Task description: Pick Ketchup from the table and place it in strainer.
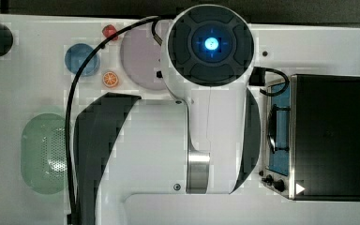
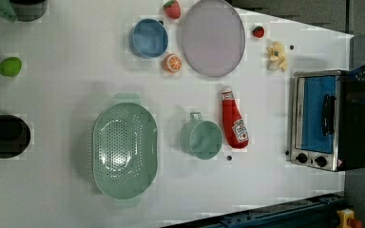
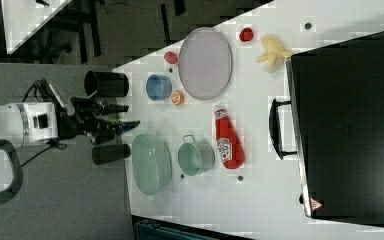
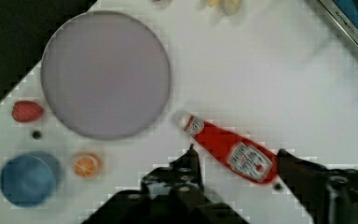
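The ketchup (image 2: 234, 124), a red squeeze bottle with a white label, lies flat on the white table between the teal cup (image 2: 202, 138) and the toaster oven (image 2: 321, 121). It also lies beside the cup in the right view (image 3: 227, 140). The pale green strainer (image 2: 123, 151) sits empty on the cup's other side, and it appears at the top view's left (image 1: 42, 154). My gripper (image 4: 237, 151) hangs well above the table, open, with nothing in it. In the wrist view the ketchup (image 4: 214, 140) lies far below between the dark fingers (image 4: 189, 163). The right view has the gripper (image 3: 125, 117) at its left.
A lilac plate (image 2: 212, 37), blue bowl (image 2: 148, 38), orange half (image 2: 173, 62), strawberries (image 2: 172, 8) and a yellow item (image 2: 276, 56) lie beyond the ketchup. Black cups (image 2: 4, 135) and a green fruit (image 2: 9, 66) stand at the left view's left edge. My arm (image 1: 206, 93) covers the table's middle in the top view.
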Robot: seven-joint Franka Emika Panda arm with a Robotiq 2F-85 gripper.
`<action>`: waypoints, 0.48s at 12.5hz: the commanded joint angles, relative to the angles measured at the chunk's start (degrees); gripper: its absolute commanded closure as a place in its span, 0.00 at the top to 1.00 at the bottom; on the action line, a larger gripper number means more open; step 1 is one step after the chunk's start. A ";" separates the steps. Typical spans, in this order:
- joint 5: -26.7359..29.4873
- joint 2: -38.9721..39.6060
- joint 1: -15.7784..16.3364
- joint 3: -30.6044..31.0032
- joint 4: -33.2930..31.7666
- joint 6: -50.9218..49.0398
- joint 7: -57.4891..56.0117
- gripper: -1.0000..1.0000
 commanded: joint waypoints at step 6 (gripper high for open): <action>1.54 -11.44 -6.17 3.76 -12.53 -5.44 -3.41 1.00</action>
